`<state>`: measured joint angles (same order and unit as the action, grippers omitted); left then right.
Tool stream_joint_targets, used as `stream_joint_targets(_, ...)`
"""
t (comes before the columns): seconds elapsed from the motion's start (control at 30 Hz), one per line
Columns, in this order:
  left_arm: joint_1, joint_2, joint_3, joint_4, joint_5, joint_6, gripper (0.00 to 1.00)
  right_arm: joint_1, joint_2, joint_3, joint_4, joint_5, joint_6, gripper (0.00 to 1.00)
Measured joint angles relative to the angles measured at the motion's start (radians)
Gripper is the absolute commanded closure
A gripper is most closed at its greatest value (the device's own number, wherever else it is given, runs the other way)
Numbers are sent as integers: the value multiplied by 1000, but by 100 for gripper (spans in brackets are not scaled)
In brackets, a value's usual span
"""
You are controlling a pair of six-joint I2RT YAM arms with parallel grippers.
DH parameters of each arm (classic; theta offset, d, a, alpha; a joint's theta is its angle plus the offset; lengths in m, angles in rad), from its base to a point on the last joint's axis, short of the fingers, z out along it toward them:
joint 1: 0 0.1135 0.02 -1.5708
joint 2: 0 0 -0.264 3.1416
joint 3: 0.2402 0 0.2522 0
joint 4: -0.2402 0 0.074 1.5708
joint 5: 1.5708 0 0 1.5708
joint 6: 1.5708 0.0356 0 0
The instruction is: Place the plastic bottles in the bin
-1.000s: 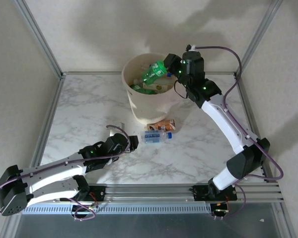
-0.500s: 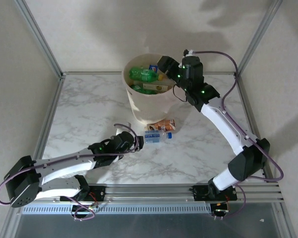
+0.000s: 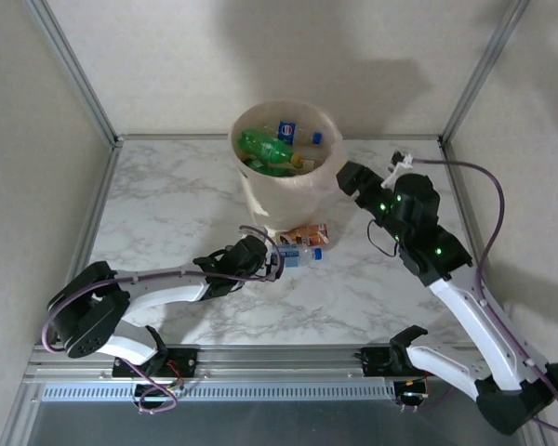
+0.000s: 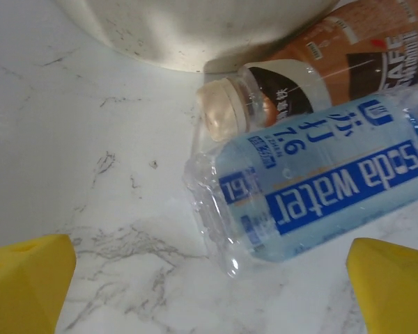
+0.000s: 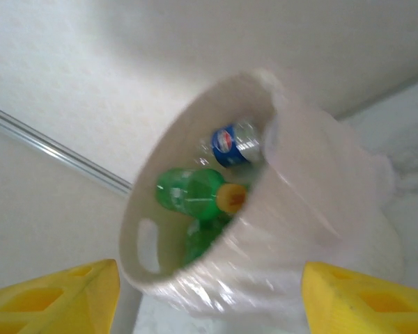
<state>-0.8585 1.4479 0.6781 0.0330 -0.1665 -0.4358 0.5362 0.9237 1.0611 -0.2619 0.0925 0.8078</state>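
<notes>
Now the left hand (image 4: 205,292), fingers spread wide, hovers at the soda-water bottle (image 4: 320,195), which lies on the worktop (image 4: 90,139) touching the brown bottle (image 4: 362,56) beside the bin (image 3: 260,200). It should straddle the labelled middle, clear of that neighbour, before closing. The right hand (image 3: 349,177), spread and empty, hangs beside the bin's rim.

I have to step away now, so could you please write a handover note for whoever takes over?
Left gripper: open, empty, facing the soda water bottle.
Right gripper: open, empty, near the bin.
Done: several bottles, some green, lie in the bin.
Left: the soda water bottle and the brown bottle beside it, both on the table at the bin's base.
</notes>
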Motion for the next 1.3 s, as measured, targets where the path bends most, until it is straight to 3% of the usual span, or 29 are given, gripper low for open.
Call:
stream_joint_targets(0.2,18,21,0,58,104,33,2,0,-119,-87,-104,11,12,30)
stream_joint_targets(0.33,4,68,0,82,174,34,9,0,-157,-119,-135,20,24,30)
stream_joint_targets(0.7,-165,117,56,53,277,20,14,0,-101,-248,-249,72,124,31)
stream_joint_targets(0.93,-226,107,85,56,381,-2,9,0,-37,-326,-260,67,178,22)
stream_joint_targets(1.13,-201,-127,37,26,380,-55,6,48,67,-390,-231,61,211,16)
stream_joint_targets(1.17,-187,-187,29,14,363,-69,5,68,94,-390,-223,62,214,16)
stream_joint_targets(1.23,-153,-297,16,-19,304,-102,5,108,153,-387,-199,64,222,3)
stream_joint_targets(1.3,-106,-395,3,-73,214,-149,5,160,229,-370,-185,73,226,2)
